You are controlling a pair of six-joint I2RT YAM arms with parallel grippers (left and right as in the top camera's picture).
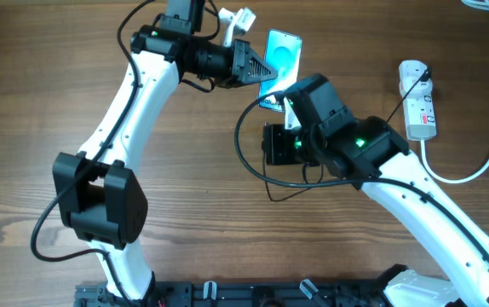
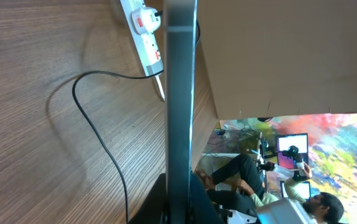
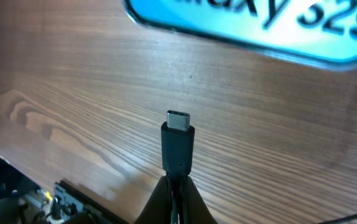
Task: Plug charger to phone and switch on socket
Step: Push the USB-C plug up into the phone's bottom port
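Two steps remain: connector not yet in the phone, socket untouched.
Left fingers [image 1: 249,61] clench the phone [image 1: 280,53], held up nearly flat near the table's far edge. Right fingers [image 3: 161,202] grasp the charger [image 3: 178,143] just behind its tip, which points at the phone's rim, close but apart. The socket [image 1: 419,102] lies by the right edge, its switch yet to be pressed, I judge. Brown wood-grain table [image 1: 185,170]; beyond it, seated people [image 2: 253,180], laptops [image 2: 292,146], a colourful wall [image 2: 346,143].

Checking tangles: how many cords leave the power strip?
2: thin black charger cable, leftward under the right arm; thick white cord, looping right. Others may be hidden.
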